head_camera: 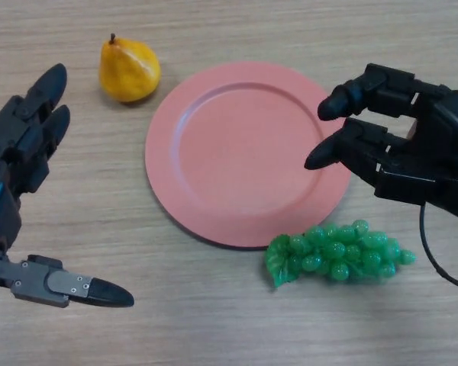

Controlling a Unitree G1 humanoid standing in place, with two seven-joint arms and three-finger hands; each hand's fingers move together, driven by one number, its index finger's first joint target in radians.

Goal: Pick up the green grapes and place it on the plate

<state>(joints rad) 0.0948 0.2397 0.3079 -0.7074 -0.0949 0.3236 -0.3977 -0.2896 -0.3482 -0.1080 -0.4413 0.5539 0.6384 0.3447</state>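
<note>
Head view. The right robot hand [412, 145] comes in from the right side and hangs over the right edge of the plate [214, 145]. Its fingers [343, 149] are nearly straight and point to the left, over the plate's rim, and they hold nothing, but this hand is closed. The grapes [336, 253] lie on the bench [229, 328] just below this hand, toward the robot, and nothing touches them. The bunch is green, it lies on its side, and its left end is just beside the plate's near rim; I cannot tell if it touches the rim. No part of the bunch is on the plate.

The plate is pink and round and nothing lies on it. It sits between the two hands, closer to the right one.

The left robot hand [23, 145] is at the left side, well apart from the plate and from the grapes. Its fingers are stretched out, pointing away from the robot, and its thumb [91, 288] sticks out to the right lower down. It is open and holds nothing.

A yellow pear [128, 70] stands on the bench beyond the left hand, near the plate's far left rim, not touching it.
</note>
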